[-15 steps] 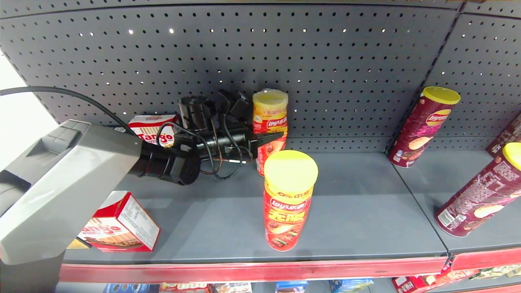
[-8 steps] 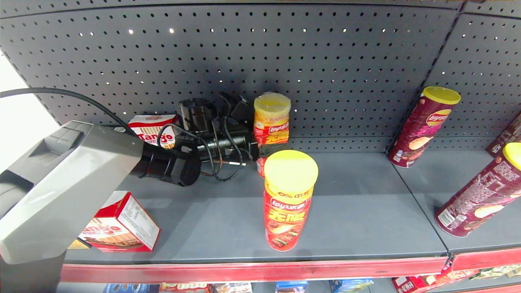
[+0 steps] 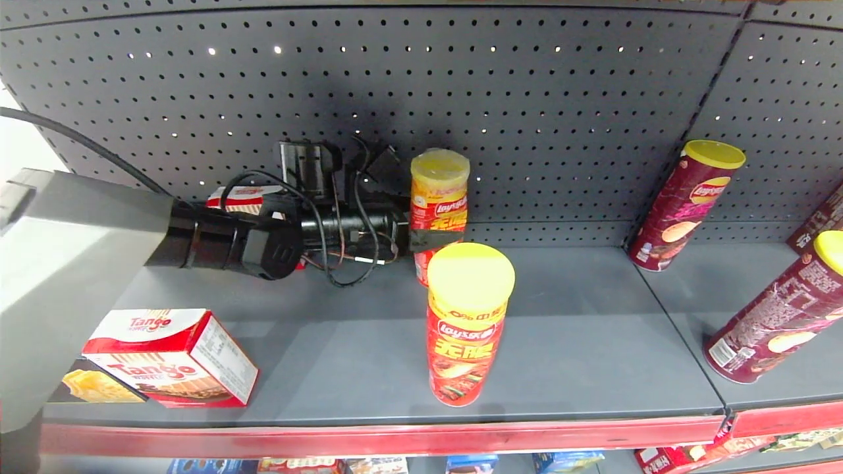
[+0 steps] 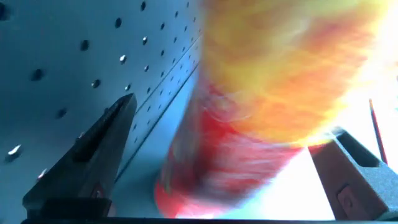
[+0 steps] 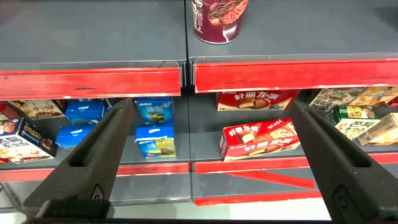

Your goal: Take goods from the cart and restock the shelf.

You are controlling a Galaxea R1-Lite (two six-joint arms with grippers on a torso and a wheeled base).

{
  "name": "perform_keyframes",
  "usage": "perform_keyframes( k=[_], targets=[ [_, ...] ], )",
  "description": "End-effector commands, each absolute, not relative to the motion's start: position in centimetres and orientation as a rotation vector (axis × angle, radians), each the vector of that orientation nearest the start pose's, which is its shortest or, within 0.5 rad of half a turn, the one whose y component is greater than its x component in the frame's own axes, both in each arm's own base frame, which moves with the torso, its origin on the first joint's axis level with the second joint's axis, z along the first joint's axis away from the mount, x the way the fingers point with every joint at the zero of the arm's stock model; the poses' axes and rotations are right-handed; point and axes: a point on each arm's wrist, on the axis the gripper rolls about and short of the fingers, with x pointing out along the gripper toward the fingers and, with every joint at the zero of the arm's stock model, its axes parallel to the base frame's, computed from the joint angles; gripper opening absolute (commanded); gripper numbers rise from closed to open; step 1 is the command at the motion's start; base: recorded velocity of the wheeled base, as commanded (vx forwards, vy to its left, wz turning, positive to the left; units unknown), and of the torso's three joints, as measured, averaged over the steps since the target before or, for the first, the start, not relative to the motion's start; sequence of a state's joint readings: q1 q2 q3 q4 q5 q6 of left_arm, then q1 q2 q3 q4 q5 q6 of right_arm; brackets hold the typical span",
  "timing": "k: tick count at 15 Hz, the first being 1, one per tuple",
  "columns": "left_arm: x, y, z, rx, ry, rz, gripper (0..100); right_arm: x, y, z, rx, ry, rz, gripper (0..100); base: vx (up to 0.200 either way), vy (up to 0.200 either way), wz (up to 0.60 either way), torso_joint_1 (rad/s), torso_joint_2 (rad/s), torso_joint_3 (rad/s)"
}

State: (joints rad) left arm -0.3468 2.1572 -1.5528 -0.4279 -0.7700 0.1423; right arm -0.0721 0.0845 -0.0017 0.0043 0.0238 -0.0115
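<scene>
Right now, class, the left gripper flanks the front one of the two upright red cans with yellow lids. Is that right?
Wrong can: the left gripper flanks the rear red can, not the front one; the head view shows it.

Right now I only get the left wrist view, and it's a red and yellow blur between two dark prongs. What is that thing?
Observer: It's the rear chip can, red with a yellow lid, standing upright at the back of the grey shelf, close to the pegboard.
Operator: Is it alone up there?
Observer: No, a matching front chip can stands nearer the shelf's front edge.
Operator: And the other arm?
Observer: The right gripper is open, holds nothing, and faces boxed snacks on a lower level.
</scene>
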Motion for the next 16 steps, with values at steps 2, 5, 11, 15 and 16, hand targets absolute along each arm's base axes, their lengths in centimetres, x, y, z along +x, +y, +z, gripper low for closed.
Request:
perform_keyframes(
  k=[2,5,11,15,16],
  targets=[
    [40.0,-16.1,22.2,0.14,0.103,-1.024,100,-1.6,0.2,7.7,-0.008,0.089,-0.047,100,0.0,0.0,0.0,0.0,0.0,0.0],
    [39.4,-16.1,23.1,0.196,0.086,-0.953,100,-1.6,0.2,7.7,-0.008,0.089,-0.047,100,0.0,0.0,0.0,0.0,0.0,0.0],
    [37.2,-15.5,23.0,0.321,0.125,-0.844,100,-1.6,0.2,7.7,-0.008,0.089,-0.047,100,0.0,0.0,0.0,0.0,0.0,0.0],
    [36.2,-14.8,21.8,0.396,0.166,-0.779,100,-1.6,0.2,7.7,-0.008,0.089,-0.047,100,0.0,0.0,0.0,0.0,0.0,0.0],
    [36.2,-14.8,21.7,0.408,0.173,-0.745,100,-1.6,0.2,7.7,-0.008,0.089,-0.047,100,0.0,0.0,0.0,0.0,0.0,0.0]
  ],
)
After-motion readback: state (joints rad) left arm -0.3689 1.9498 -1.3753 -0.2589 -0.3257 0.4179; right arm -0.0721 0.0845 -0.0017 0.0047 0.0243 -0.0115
